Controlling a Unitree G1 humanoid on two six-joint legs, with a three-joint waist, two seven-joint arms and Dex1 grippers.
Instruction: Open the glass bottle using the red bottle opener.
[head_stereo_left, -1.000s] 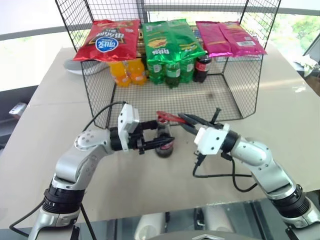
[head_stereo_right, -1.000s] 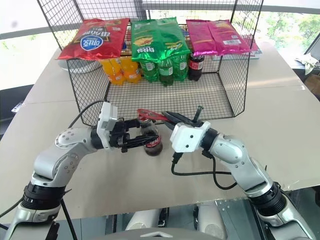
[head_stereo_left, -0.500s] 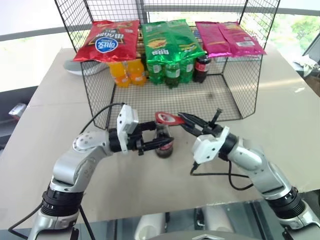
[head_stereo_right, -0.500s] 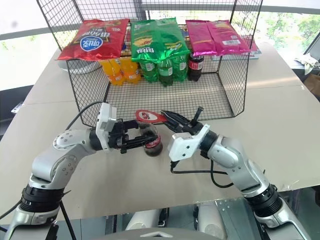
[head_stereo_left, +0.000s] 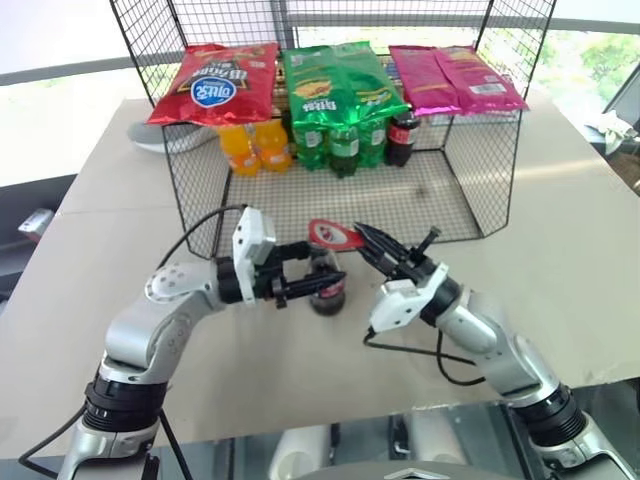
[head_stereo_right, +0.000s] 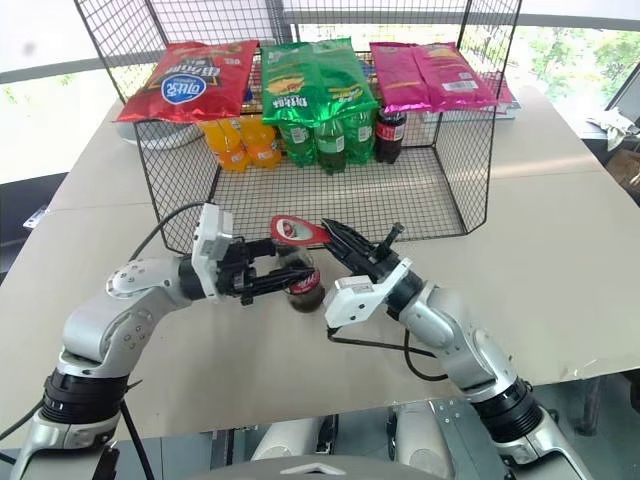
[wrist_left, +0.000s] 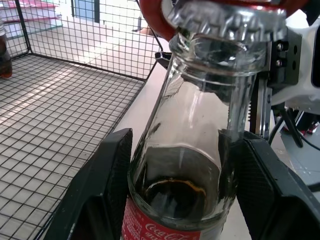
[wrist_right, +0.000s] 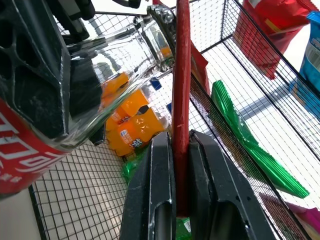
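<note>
We're at a pale table (head_stereo_left: 560, 250) in front of bright windows, and right up close our left gripper (head_stereo_left: 312, 282) has its two black fingers (wrist_left: 102, 190) clamped on either side of the glass bottle (head_stereo_left: 327, 280), holding it upright on the tabletop just in front of the wire basket (head_stereo_left: 480, 190). Our right gripper (head_stereo_left: 372, 240) comes in from the other side, fingers (wrist_right: 155, 200) pinched tight on the handle of the red bottle opener (head_stereo_left: 335, 234), and the opener's ring head sits right over the crown cap (wrist_left: 225, 20). So we're at the engaging step, we'd say: the head is on the cap, the cap is not yet off. Next, as we read it, we need the lip of the opener hooked under the crimped edge, then a levering lift of the handle while the left grip keeps the bottle from tipping or sliding. Whether that lip is truly under the rim we can't tell; the cap runs off the top of the left wrist view. Further back, the basket holds orange bottles (head_stereo_left: 255, 145), green bottles (head_stereo_left: 340, 145) and a dark cola bottle (head_stereo_left: 404, 135), with snack bags (head_stereo_left: 340, 80) laid across its top.
</note>
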